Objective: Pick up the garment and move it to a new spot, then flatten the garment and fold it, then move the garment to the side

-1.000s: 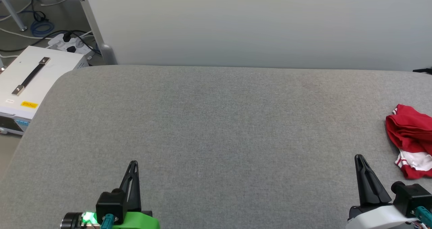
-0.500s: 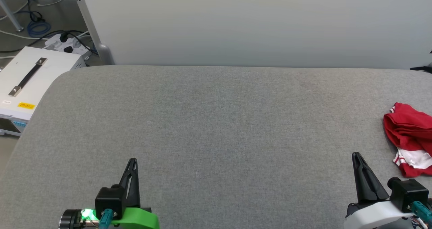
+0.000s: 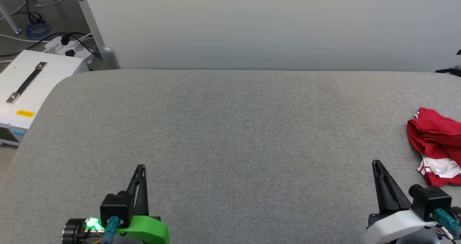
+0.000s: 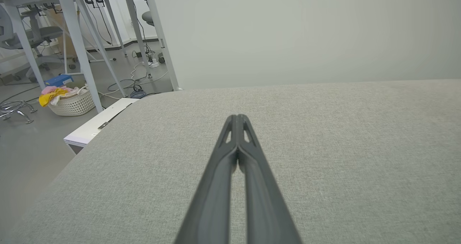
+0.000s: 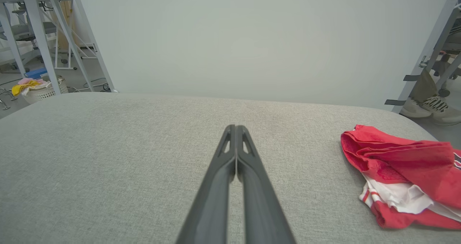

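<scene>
I judge garment [image 3: 430,136], crumpled at counter [image 3: 230,129] right edge, light, limp, non-fragile; I'd pinch raised red fold. Jaws closed, empty: left gripper [image 3: 140,167], right gripper [image 3: 376,163]

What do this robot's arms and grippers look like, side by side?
The left gripper and right gripper each have long black tapering fingers with slotted tips, a black block and a teal plug behind. The left wrist wears a green shell with a lit green lamp; the right, a white shell.
</scene>
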Tool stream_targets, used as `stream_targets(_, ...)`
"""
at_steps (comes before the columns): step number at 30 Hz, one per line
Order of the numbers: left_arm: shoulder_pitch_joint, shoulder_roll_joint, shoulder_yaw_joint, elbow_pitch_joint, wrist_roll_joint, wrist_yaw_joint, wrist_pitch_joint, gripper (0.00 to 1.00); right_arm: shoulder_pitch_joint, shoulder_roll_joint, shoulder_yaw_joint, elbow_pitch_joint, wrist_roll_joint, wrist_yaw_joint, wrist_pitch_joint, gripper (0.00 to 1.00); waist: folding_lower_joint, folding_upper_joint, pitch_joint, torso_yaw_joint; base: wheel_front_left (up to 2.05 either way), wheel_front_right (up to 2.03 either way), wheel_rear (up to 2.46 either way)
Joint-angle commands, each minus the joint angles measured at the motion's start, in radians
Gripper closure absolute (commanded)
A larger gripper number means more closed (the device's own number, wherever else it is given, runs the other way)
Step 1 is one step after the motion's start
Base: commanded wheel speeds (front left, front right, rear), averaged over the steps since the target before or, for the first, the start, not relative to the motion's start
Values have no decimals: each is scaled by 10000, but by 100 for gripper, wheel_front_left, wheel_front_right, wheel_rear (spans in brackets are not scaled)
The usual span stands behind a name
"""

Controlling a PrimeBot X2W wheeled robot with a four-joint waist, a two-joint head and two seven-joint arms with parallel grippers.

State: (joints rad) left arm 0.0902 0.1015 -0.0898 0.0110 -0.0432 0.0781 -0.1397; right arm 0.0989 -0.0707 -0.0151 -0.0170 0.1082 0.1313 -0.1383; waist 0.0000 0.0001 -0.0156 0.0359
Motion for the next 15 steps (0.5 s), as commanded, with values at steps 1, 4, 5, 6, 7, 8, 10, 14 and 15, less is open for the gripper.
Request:
stream_targets(1,-215,-67,67,-35,94,-91,62,100,-213,22,19,35,-85,-3,68,100,0,-1,4,-8,0,0,0)
stream_targets(4,-245,-86,103,-39,108,-121,120,100,-247,29,25,41,-128,-3,125,100,0,-1,10,-23,0,0,0)
stream_targets(5,-256,-93,117,-40,114,-132,142,100,-260,33,27,43,-145,-3,147,100,0,-1,13,-29,0,0,0)
stream_targets(6,-265,-99,128,-41,119,-141,160,100,-270,35,29,45,-158,-3,164,100,0,-1,15,-34,0,0,0)
stream_targets(7,-277,-107,142,-42,124,-153,182,100,-283,38,31,47,-175,-3,186,100,0,-1,18,-40,0,0,0)
stream_targets(8,-286,-113,153,-43,129,-162,200,100,-294,40,33,49,-188,-3,204,100,0,-1,20,-45,0,0,0)
stream_targets(10,-306,-126,178,-45,139,-183,240,100,-317,46,37,53,-218,-3,243,100,0,-1,24,-55,0,0,0)
stream_targets(14,-348,-153,228,-50,159,-224,320,100,-363,57,45,61,-278,-3,322,100,0,-1,33,-76,0,0,0)
stream_targets(15,-359,-160,241,-51,165,-236,343,100,-376,60,47,64,-294,-3,344,100,0,-1,36,-82,0,0,0)
